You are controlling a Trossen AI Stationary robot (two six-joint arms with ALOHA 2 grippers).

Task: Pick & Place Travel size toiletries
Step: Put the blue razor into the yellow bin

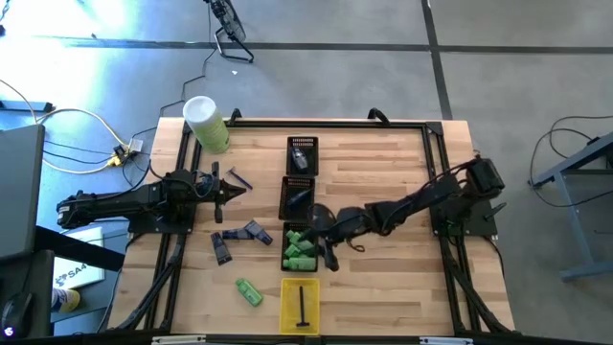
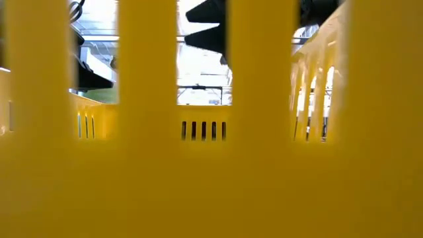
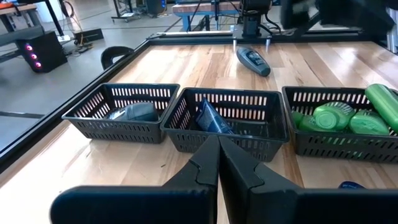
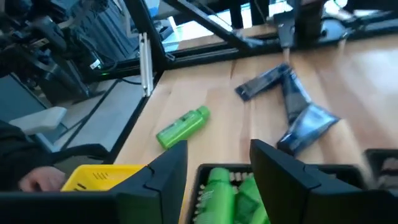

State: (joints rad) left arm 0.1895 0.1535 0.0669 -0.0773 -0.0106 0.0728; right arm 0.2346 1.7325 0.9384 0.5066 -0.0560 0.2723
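Three black trays and a yellow tray [image 1: 300,305] stand in a row down the table's middle. The black tray [image 1: 299,249] next to the yellow one holds bright green bottles [image 4: 230,193]. My right gripper [image 4: 217,168] hovers open above this tray, and nothing shows between its fingers. A loose green bottle [image 1: 249,292] lies on its side on the wood, also visible in the right wrist view [image 4: 182,127]. Purple-grey tubes [image 1: 254,233] lie flat to the trays' left. My left gripper [image 3: 217,168] is shut and empty, left of the middle tray [image 3: 227,118].
A pale-green cylinder with a white top [image 1: 206,125] stands at the far left corner. The far tray [image 3: 121,112] holds a grey-blue oval piece, and another oval piece [image 3: 253,60] lies on the wood. The yellow tray's wall [image 2: 211,165] fills the low view. A black frame [image 1: 436,144] borders the table.
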